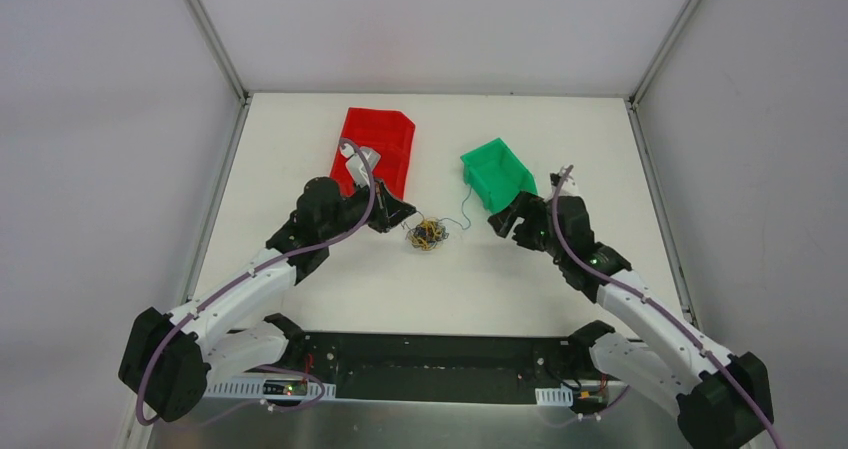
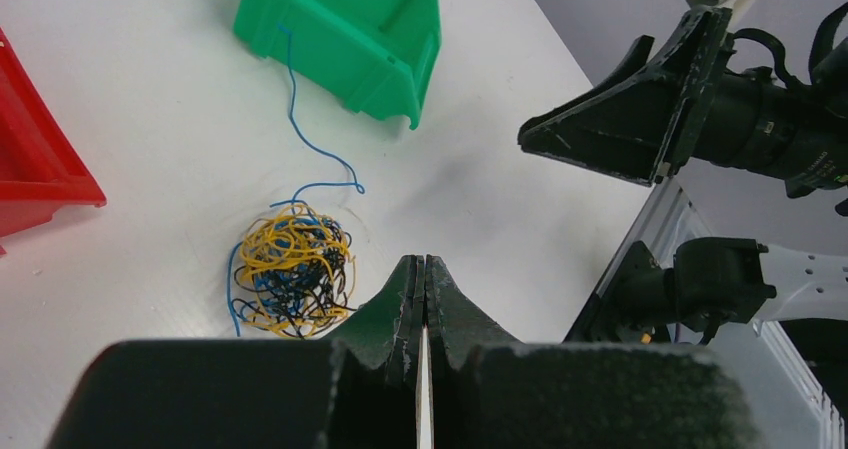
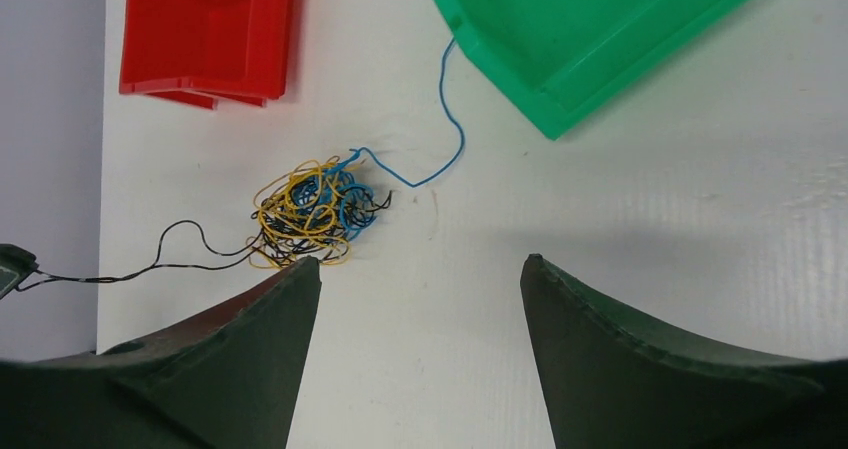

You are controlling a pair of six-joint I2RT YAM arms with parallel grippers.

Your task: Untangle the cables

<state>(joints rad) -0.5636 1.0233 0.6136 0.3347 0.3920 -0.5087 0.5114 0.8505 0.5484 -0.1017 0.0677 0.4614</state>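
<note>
Two bins flank the cables (image 1: pixel 427 234), a small clump on the table (image 1: pixel 560 289): a red bin (image 1: pixel 385 139) to the left, a green bin (image 1: pixel 497 169) to the right with a blue strand (image 3: pixel 447 129) reaching it. The left gripper (image 2: pixel 421 264) is pressed together on a dark strand (image 3: pixel 180 239). The right gripper (image 3: pixel 420 262) stands spread and holds nothing.

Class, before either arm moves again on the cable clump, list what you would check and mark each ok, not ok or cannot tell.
1. Left gripper shut: ok.
2. Left gripper holds the dark wire: cannot tell; the wire runs to the right wrist view's left edge.
3. Right gripper open and empty: ok.
4. Cables separated: not ok; one clump.
5. Blue wire clear of the clump: not ok; one end reaches the green bin, the other is tangled.
</note>
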